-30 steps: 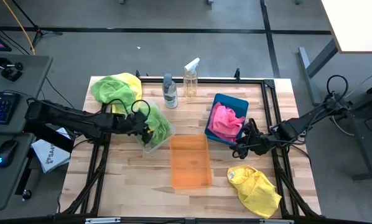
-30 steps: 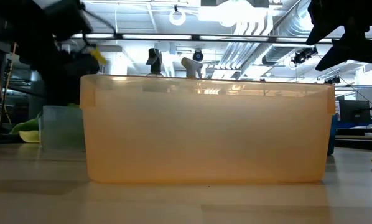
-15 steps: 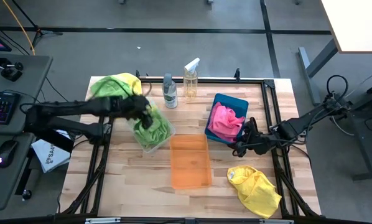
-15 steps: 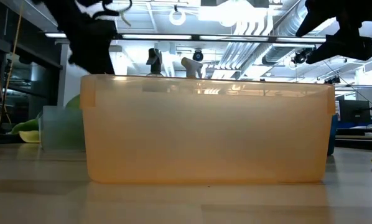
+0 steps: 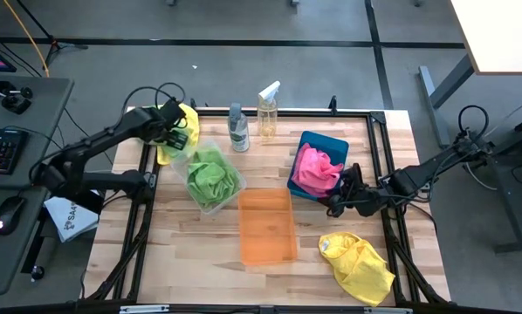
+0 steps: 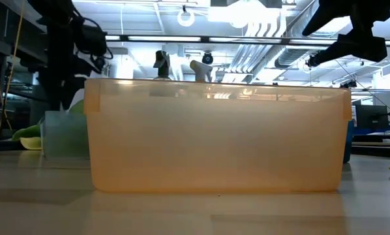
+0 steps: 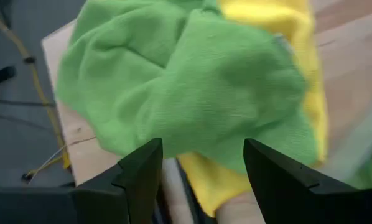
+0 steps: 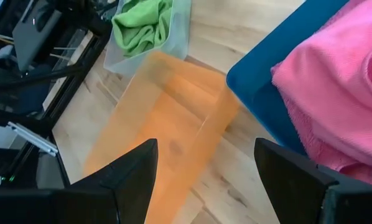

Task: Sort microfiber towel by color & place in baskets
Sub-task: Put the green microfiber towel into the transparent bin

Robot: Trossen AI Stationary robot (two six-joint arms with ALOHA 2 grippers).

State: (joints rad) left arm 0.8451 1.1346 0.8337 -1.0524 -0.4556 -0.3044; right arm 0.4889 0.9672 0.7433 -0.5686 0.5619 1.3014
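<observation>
Just beyond left gripper's (image 7: 198, 180) parted fingers (image 7: 139, 177), green towel (image 7: 192, 81)

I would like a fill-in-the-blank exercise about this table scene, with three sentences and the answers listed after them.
1. The pink towel lies inside the ____ basket.
2. The clear basket holds a towel whose color is ____.
3. The orange basket in the middle of the table has ____ towels in it.

The left gripper is over the towel pile at the table's far left corner; the right gripper waits beside the teal basket.

Missing words: teal; green; no
</observation>
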